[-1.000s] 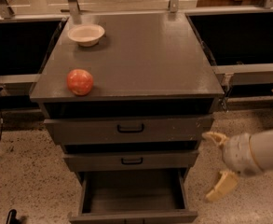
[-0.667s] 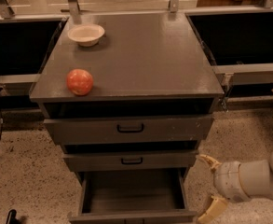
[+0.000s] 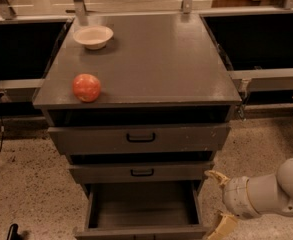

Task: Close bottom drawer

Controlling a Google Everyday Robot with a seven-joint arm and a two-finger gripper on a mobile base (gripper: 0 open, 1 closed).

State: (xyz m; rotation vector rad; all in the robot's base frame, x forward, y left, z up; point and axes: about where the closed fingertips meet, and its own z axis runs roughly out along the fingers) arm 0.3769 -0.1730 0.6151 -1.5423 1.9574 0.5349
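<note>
The bottom drawer (image 3: 142, 206) of the grey cabinet is pulled out toward me; its deep empty grey box shows and its front lies at the frame's lower edge, handle out of view. My gripper (image 3: 220, 202) is at the lower right, just right of the open drawer's right side. Its two tan fingers (image 3: 217, 177) are spread apart, one high and one low, holding nothing. The white arm (image 3: 276, 189) reaches in from the right edge.
The top drawer (image 3: 140, 138) and middle drawer (image 3: 142, 172) are shut, each with a black bar handle. On the cabinet top (image 3: 156, 59) sit a red apple (image 3: 86, 87) at the front left and a pale bowl (image 3: 93, 36) at the back left. Speckled floor surrounds the cabinet.
My gripper and arm have moved down along the cabinet's right side, from the middle drawer's height to beside the open bottom drawer. The drawer has not moved.
</note>
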